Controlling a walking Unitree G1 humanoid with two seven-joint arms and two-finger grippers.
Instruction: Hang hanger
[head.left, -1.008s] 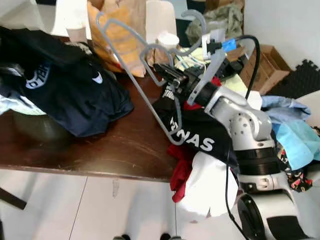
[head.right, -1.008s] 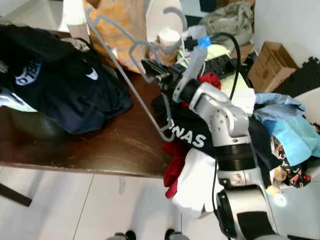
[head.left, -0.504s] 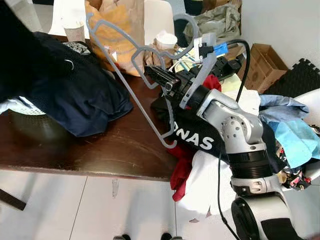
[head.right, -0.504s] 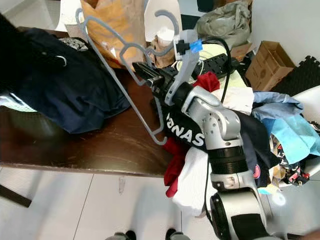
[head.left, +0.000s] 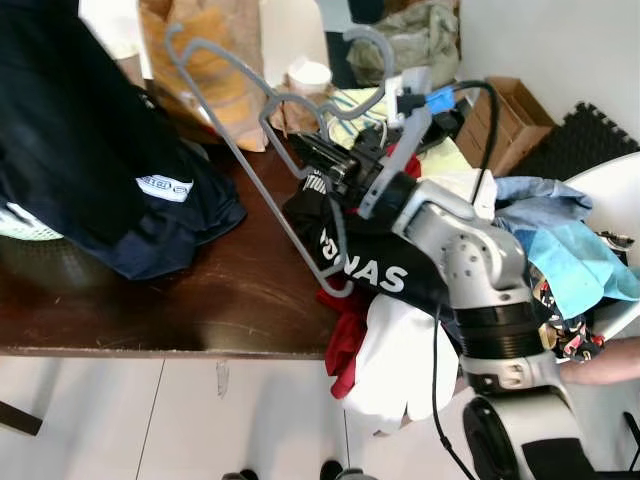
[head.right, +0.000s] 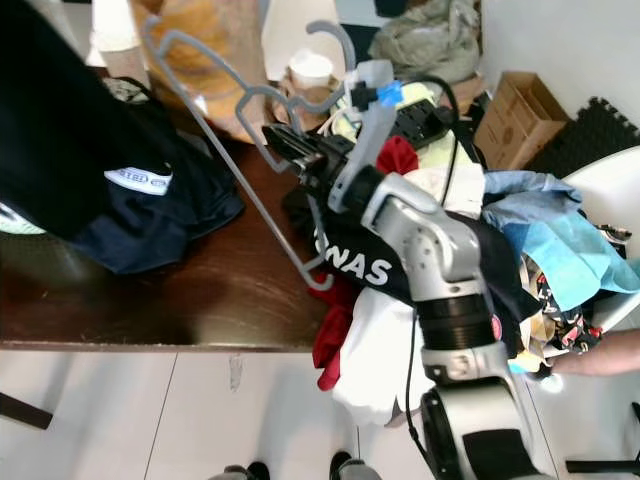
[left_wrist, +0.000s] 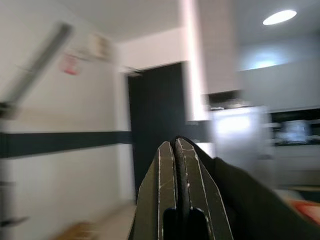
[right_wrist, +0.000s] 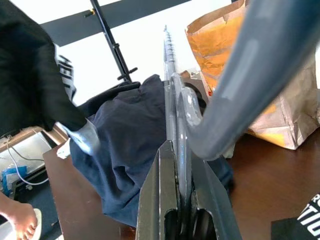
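Two long black fingers of the right gripper (head.left: 318, 158) are clamped on the grey plastic clothes hanger (head.left: 262, 150), pinching it near its neck; in the right wrist view the hanger's bar (right_wrist: 172, 115) runs straight out between them. The hanger is held tilted above the dark brown wooden table (head.left: 200, 300), its hook (head.left: 372, 50) toward 1 o'clock and its lower corner toward 6 o'clock, over a black garment with white lettering (head.left: 370, 265). At 9 o'clock of the gripper hangs a dark navy garment (head.left: 90, 150). At 11 o'clock stands a brown paper bag (head.left: 205, 60). The left gripper (left_wrist: 176, 165) has its fingers pressed together on dark cloth, before a blurred room.
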